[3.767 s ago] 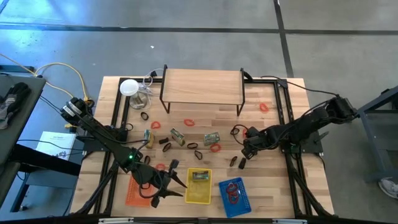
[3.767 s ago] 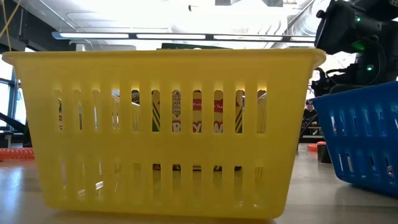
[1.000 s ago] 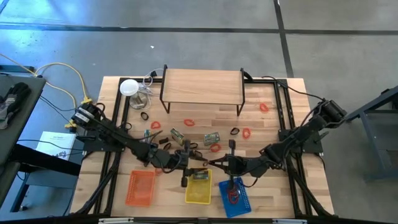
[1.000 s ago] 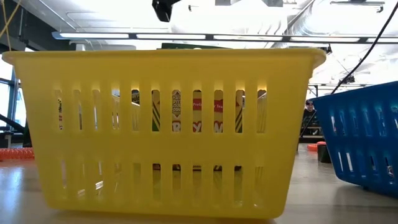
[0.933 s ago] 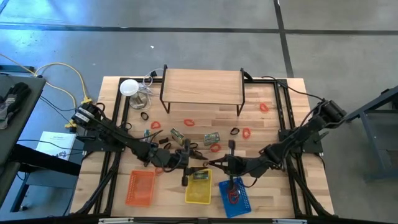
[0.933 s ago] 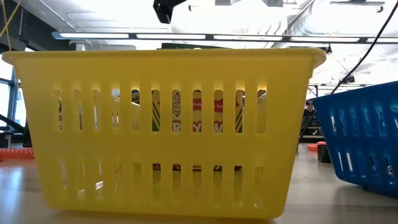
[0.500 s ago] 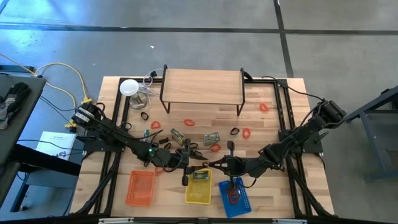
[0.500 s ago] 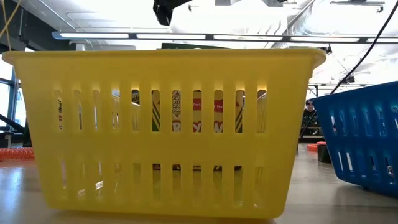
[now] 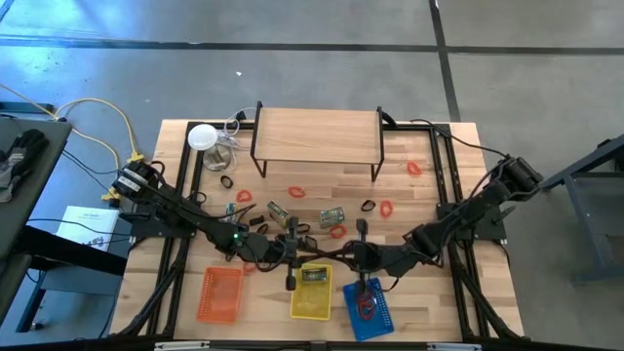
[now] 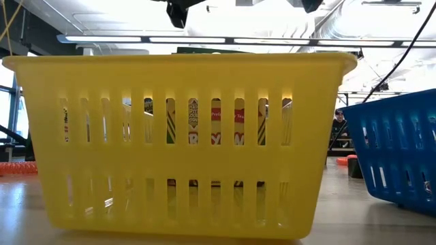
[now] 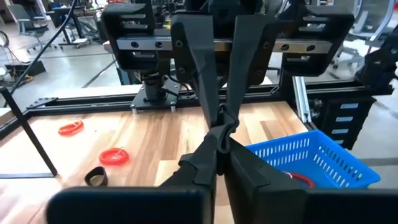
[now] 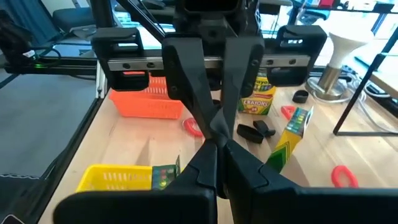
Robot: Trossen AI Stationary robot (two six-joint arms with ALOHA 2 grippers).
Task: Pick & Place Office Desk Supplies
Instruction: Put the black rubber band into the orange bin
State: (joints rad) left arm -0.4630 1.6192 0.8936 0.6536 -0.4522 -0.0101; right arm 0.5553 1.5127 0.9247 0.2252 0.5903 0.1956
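Both arms shifted slightly inward; left gripper (image 9: pixel 310 252) and right gripper (image 9: pixel 331 254) meet tip to tip, both clenched, over tabletop (image 9: pixel 429 302) behind yellow basket (image 9: pixel 311 304). Rubber bands (image 9: pixel 296 192), clips (image 9: pixel 226 181), packets (image 9: pixel 333 215) scattered mid-tabletop.

Left gripper (image 9: pixel 314 255) swings from the lower left to centre frame, right gripper (image 9: pixel 329 256) slides in from the right; now they meet tip to tip above the yellow basket (image 9: pixel 311 304).

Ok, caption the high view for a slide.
Both end effectors, left and right, meet tip to tip above the yellow basket.
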